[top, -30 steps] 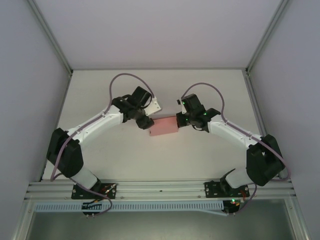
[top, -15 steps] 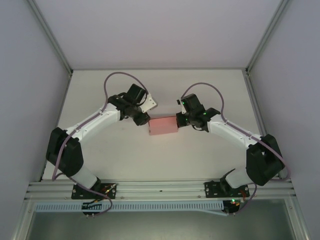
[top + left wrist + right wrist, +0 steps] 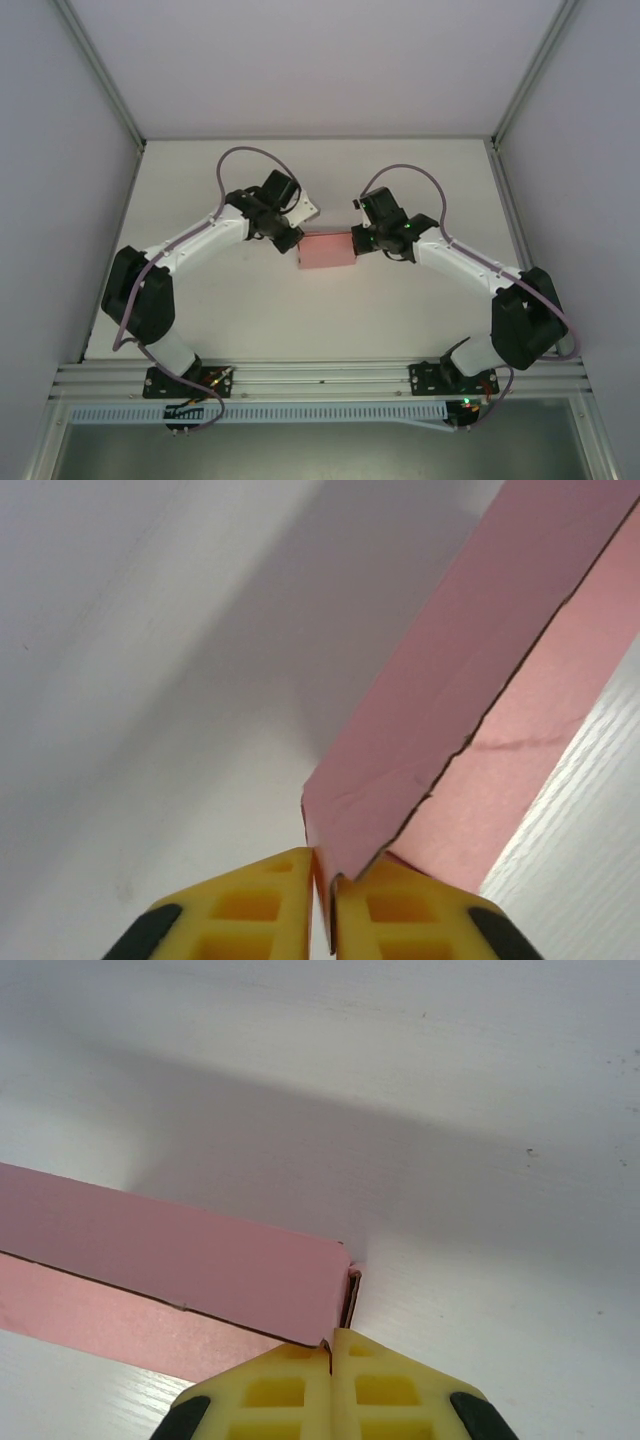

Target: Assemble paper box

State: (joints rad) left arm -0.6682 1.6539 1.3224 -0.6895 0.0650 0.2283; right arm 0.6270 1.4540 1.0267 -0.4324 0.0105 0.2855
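Your paper box (image 3: 326,251) is held up over the middle of the table (image 3: 320,330), between the two arms, and it already reads as a low closed rectangle, not a loose sheet. It sits a little squarer to the table edge than it did a second ago, when it was slightly skewed. The bigger change is at its left end. The left gripper (image 3: 291,243) was standing open beside that end a second ago, and it has now snapped shut on it. In the left wrist view the yellow fingers (image 3: 250,910) are pressed together with a thin edge of pink card between them, right at the corner of the box (image 3: 450,710), where a dark seam runs between the top panel and the lower pink panel beside it. The right gripper (image 3: 358,240) has not changed: its jaws stay fully closed at the opposite end. In the right wrist view the right gripper's tips (image 3: 331,1345) meet at the box's (image 3: 190,1260) near corner, apparently nipping the card there, though the overlap is too small for you to be sure how much is caught. So you now seem to have the box pinched at both ends. That suggests the folding is mostly done and you are set up to press, tuck or tension an end. Watch that left corner, because thin card held this close to the edge could crease or slip out.
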